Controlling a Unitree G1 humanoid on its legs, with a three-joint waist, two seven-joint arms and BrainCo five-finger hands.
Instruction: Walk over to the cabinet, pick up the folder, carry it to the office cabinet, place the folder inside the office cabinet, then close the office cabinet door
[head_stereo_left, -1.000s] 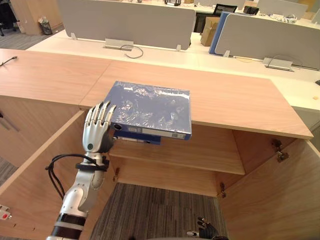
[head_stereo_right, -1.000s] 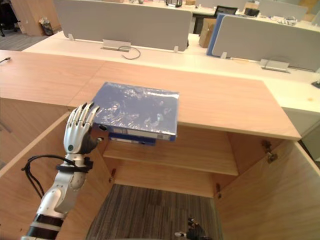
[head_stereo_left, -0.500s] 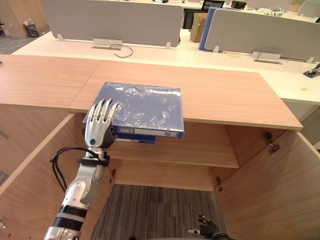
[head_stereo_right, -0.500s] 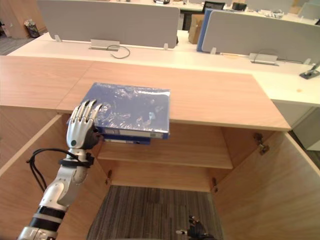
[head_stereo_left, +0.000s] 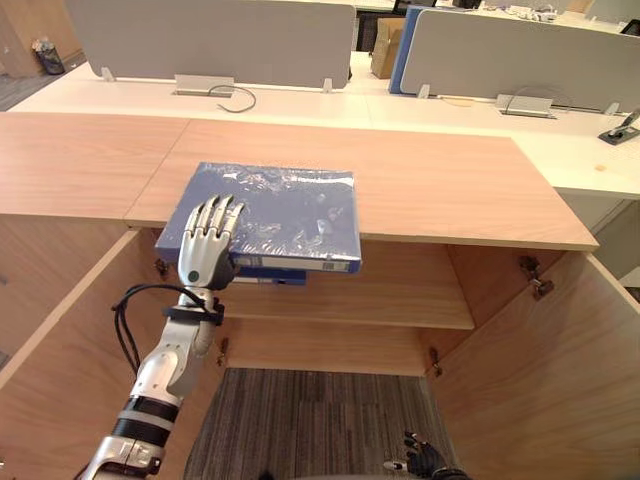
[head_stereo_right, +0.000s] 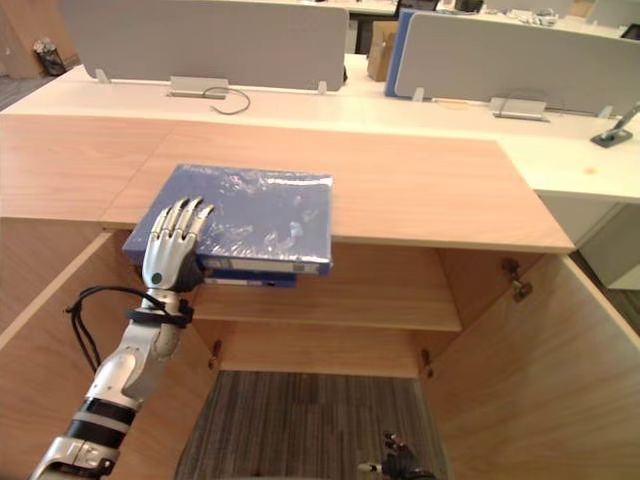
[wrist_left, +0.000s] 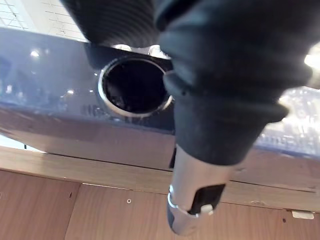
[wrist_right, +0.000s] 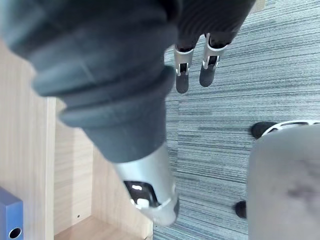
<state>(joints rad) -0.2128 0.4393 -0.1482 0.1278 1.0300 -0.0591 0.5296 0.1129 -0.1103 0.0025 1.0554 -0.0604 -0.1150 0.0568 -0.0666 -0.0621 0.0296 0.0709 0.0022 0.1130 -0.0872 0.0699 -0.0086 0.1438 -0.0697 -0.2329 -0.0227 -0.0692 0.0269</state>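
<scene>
**Folder at the Open Office Cabinet**

You see the left robot hand open around the blue, film-wrapped folder at its near-left corner. The fingers lie across the top cover, and the thumb sits below the spine. The folder is level at the near-left edge of the cabinet top, and its near side projects over the open office cabinet. You cannot tell whether it touches the top. The shelf lies below it. The left door and right door stand open. The right robot hand hangs low over the carpet, its fingers relaxed and holding nothing.
</scene>
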